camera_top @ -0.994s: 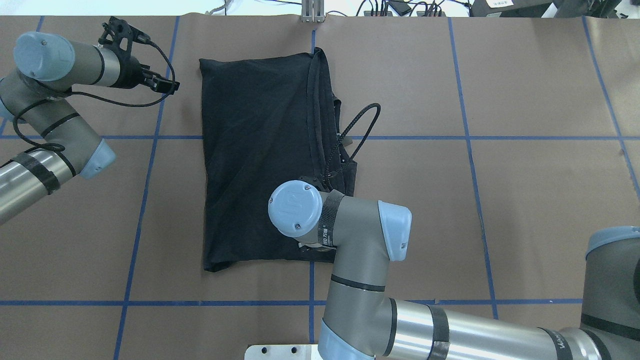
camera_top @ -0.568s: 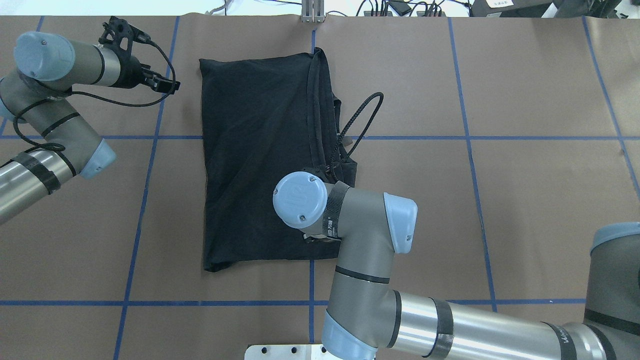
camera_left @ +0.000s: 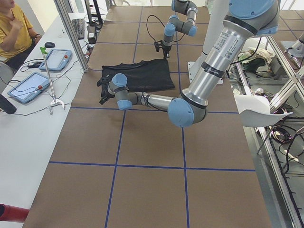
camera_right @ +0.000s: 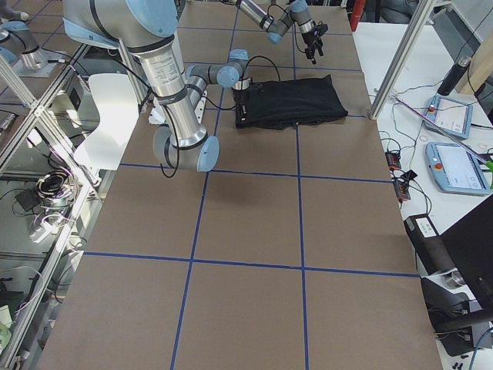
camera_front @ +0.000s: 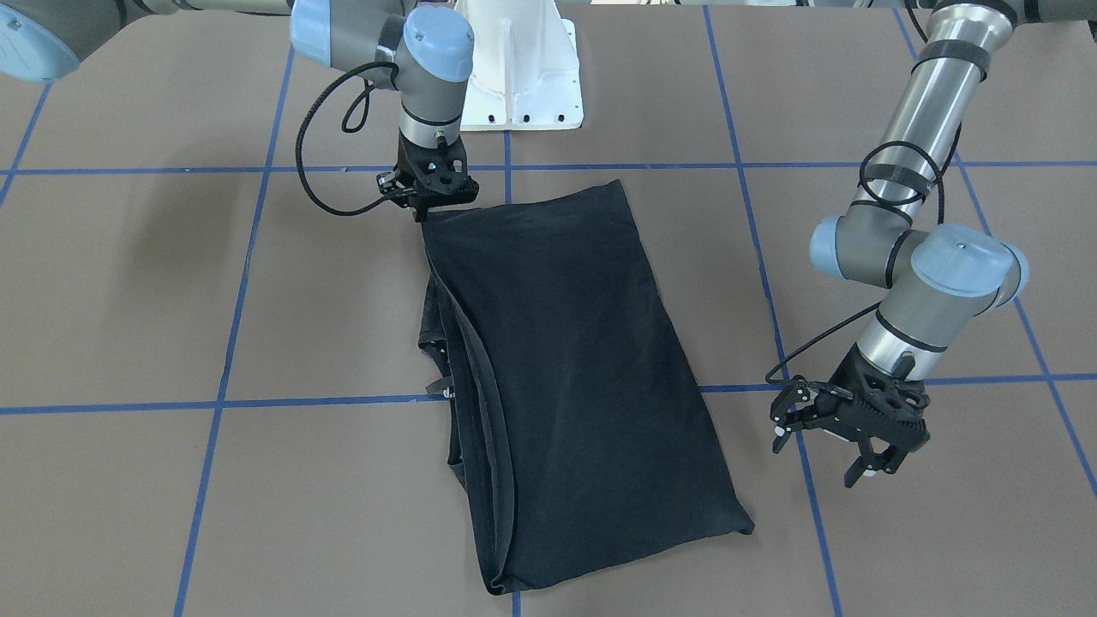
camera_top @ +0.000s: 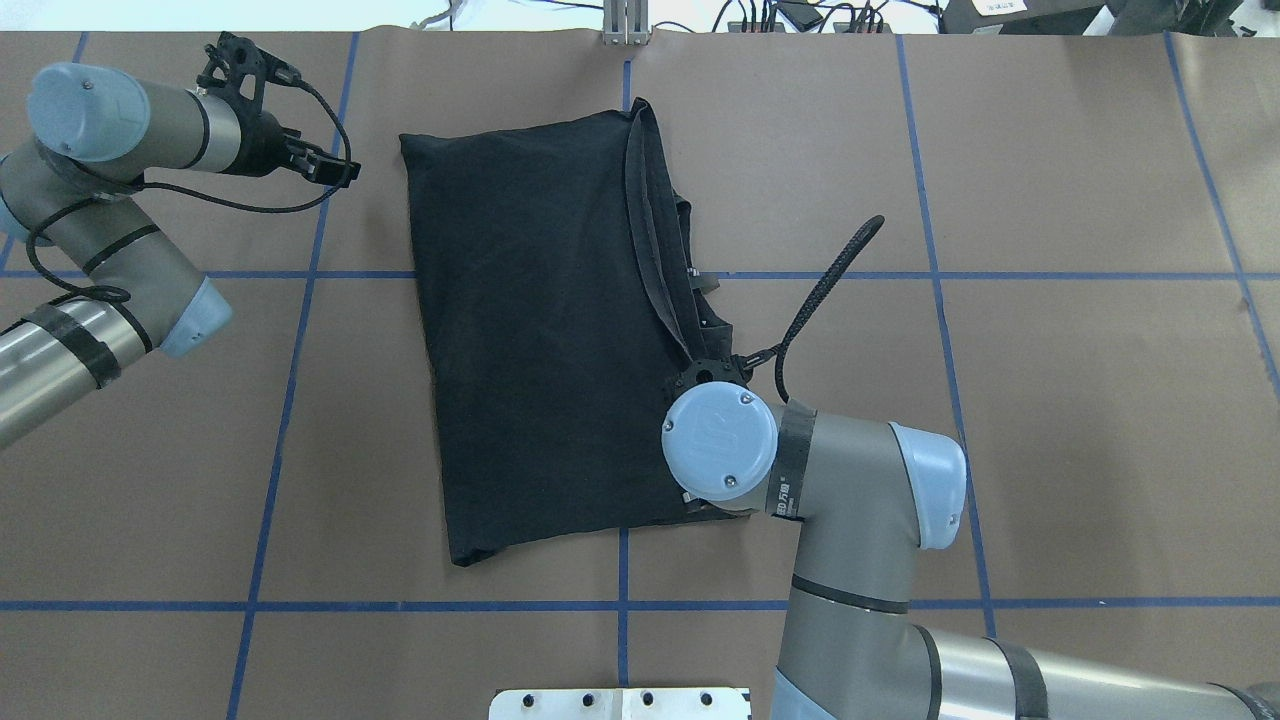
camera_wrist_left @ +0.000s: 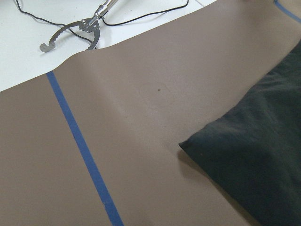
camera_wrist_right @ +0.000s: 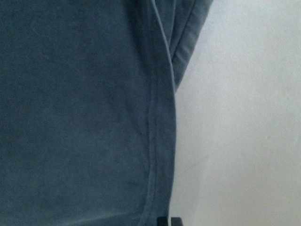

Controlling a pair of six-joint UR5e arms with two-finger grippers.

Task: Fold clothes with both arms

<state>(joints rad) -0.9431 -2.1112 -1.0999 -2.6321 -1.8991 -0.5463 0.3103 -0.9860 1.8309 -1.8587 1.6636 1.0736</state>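
The T-shirt [camera_front: 574, 368] lies on the brown surface [camera_front: 171, 300], folded lengthwise into one long rectangle with a plain black side up. Its stacked hems and loose edges run along the long side toward the robot's right. The opposite long side is a smooth fold. The rectangle sits slightly askew to the blue tape lines [camera_front: 326, 401] that cross beneath it. The right pincer [camera_front: 426, 195] is at the T-shirt corner nearest the white pedestal base [camera_front: 523, 77], on the layered-edge side. It points straight down, with its fingers drawn together on the hem at that corner. In the right wrist view the fabric edge fills the frame and runs down to the two fingertips, which stand close together at the bottom. The right arm [camera_top: 850, 480] reaches in over that end of the T-shirt, and its black cable [camera_top: 820, 290] loops out beyond the layered edge. The left pincer [camera_front: 844, 437] hangs just off the T-shirt's far corner on the folded side. It is clear of the fabric, its fingers are spread wide, and it holds nothing. The left wrist view shows that pointed T-shirt corner resting on the surface beside a tape line. The left arm [camera_top: 120, 120] stays wholly outside the T-shirt's outline.
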